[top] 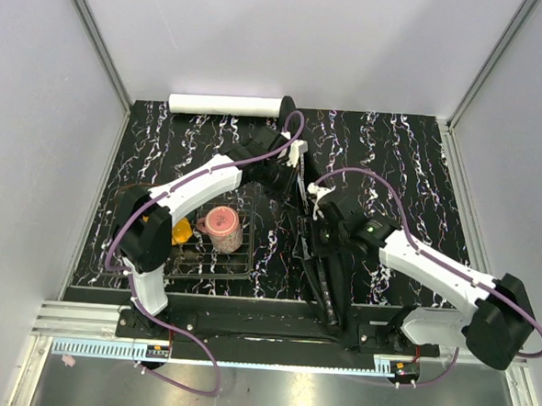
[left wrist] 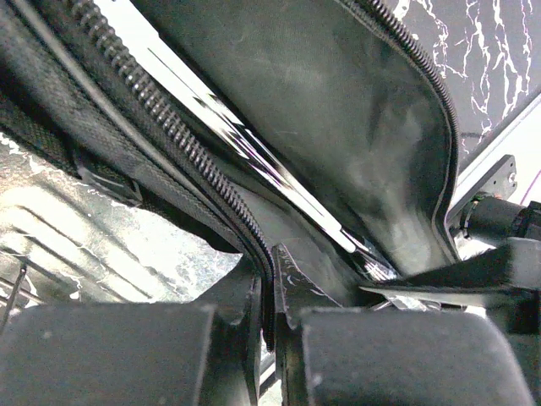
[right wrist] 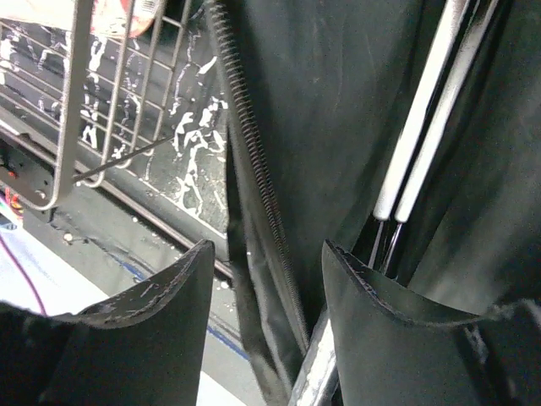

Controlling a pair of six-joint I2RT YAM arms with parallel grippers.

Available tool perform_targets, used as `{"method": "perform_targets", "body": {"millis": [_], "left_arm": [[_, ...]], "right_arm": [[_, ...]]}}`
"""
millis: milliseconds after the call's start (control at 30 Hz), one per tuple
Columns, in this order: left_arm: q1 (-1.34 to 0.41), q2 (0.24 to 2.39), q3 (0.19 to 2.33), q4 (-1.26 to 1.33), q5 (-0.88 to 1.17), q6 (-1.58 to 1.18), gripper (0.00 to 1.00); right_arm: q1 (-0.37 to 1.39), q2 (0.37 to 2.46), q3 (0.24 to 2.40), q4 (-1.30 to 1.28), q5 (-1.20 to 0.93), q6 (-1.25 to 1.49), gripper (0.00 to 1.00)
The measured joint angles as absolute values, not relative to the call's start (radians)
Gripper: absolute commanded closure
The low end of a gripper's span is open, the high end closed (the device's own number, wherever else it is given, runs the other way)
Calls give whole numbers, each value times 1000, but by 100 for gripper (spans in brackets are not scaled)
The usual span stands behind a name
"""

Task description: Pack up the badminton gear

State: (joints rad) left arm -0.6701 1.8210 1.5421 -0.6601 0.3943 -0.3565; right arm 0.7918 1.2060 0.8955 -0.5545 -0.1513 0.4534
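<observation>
Progress: roughly midway by my reading. Two pale racket shafts (right wrist: 423,131) already lie inside the open black bag (top: 326,285). The racket heads are hidden by the cloth.
Left to do: the white tube (top: 229,105) lies out at the far edge of the desk (top: 412,156), its right end close beside the bag's far end. The zip is open along the stretch both wrist views show. No shuttlecocks are visible in any view (packed or absent, cannot tell).
Bag position: a long narrow strip near the middle of the desk, running from the near edge away toward the far side, just right of the wire rack (top: 207,271).
Left gripper (left wrist: 269,283): jaws all but closed, with the bag's zip edge running down into the thin slit between them. I read it as pinching that edge and lifting the mouth open.
Left arm pose: elbow raised over the near left of the desk, forearm reaching diagonally over the rack to the bag's far end.
Right gripper (right wrist: 266,254): jaws part open and gripping nothing. They straddle the zip line, one finger outside the bag and the other over the interior beside the shafts.
Right arm pose: forearm stretched leftward from its base, wrist low over the bag's middle.
Bystanders: the pink cup (top: 222,228) sits in the rack, not part of the job.
</observation>
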Motion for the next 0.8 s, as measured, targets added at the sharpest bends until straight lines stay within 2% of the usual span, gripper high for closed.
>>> {"method": "perform_targets", "body": {"millis": [67,167,300,533,667,800], "left_arm": [[-667,1819,1542,-660,396,-360,100],[-659,1815,1542,-661,398,-371,100],[-636,1810,1542,-655,398,-404,100],[-562,1810,1542,-614,408,-484,100],[-535,1809,1542,-581,407,-514,100],[-524,1809,1542,-566,398,-530,100]], "right_arm": [[792,1246,879,-516,-154,440,44],[792,1262,829,-476,-180,435,55],[792,1236,758,-422,-280,463,55],[791,1069,633,-304,-435,554,53],[791,1086,601,-266,-516,590,62],[793,1157,601,-267,-564,600,59]]}}
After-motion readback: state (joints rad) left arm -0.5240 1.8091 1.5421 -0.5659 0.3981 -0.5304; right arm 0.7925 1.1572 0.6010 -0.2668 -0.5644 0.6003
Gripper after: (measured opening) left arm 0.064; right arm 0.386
